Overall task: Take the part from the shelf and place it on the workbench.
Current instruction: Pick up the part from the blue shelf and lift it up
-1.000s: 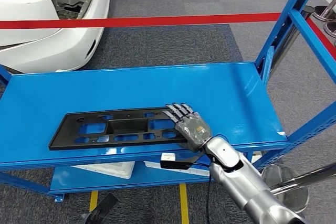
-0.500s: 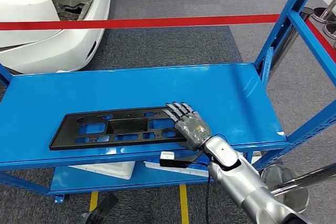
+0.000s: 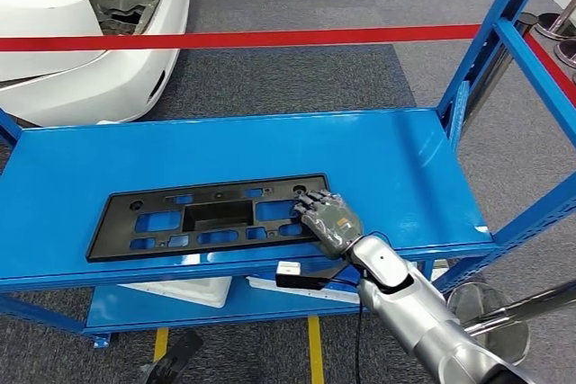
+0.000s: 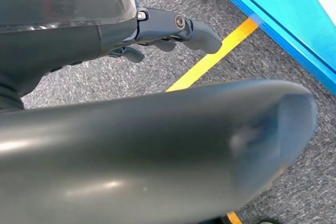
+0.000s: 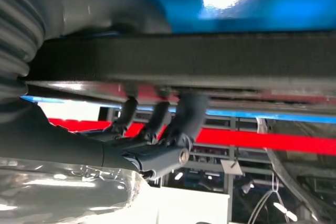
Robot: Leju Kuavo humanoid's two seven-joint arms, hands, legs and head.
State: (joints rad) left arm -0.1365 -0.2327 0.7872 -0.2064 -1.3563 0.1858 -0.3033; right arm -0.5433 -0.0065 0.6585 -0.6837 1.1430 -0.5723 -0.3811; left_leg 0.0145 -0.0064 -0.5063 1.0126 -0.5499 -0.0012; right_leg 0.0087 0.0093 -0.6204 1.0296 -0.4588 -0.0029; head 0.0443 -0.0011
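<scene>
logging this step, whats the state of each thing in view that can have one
black part: flat on the shelf, right end gripped
right hand: fingers curled over the part's right end
left hand: hanging over the floor, holding nothing
blue shelf: holding the part

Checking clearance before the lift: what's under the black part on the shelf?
The black part lies flat on the blue shelf, which shows through its cutouts. The right hand grips its right end, covering that corner.
</scene>
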